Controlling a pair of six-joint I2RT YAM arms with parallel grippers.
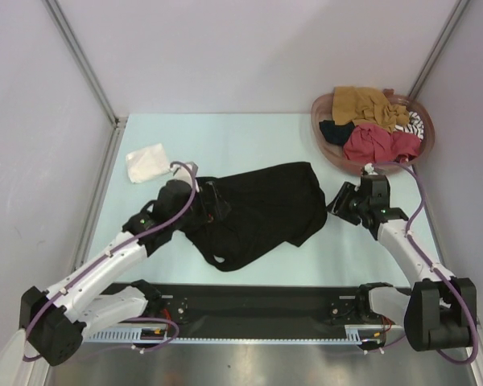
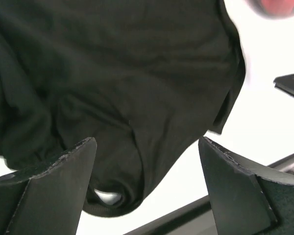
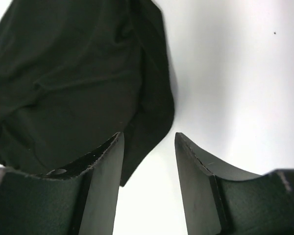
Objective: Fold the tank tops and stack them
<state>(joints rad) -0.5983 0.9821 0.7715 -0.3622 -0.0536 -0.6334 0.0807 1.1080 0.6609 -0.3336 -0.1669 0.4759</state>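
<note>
**Fig.** Near to far, w/ risks as we judge them.

(a) L gripper (image 2: 147, 147), jaws wide apart & holding nothing, hovers over the L side of the black tank top (image 1: 266, 205). Its wrist view shows bunched folds and a strap loop (image 2: 137, 191) right beneath it.

(b) R gripper (image 3: 148, 139), jaws part-open & likewise empty, sits at the garment's R edge. In its wrist view one finger is over cloth, the other over bare table (image 1: 249, 137).

(c) The black top lies mid-table, rumpled, not yet folded square.
- Risk 1: closing on the L folds could pinch several layers at once, so a lift would drag the whole heap, not one edge.
- Risk 2: a fingertip may snag the strap loop, esp. on a sideways move.
- Risk 3: the R jaws, so near the edge, could close on air or on a thin lip that slips out, i.e. uneven pull & a skewed fold.

(d) Further back on the L, the white tank top (image 1: 147, 162) looks folded small. The much larger black one, set on it, could overhang & slump.

(e) Far R, the basket (image 1: 319, 112) holds a mustard top (image 1: 362, 103), red top (image 1: 378, 143) & striped top (image 1: 414, 125) in a tangle. We expect pulling one may haul its neighbours over the rim
</note>
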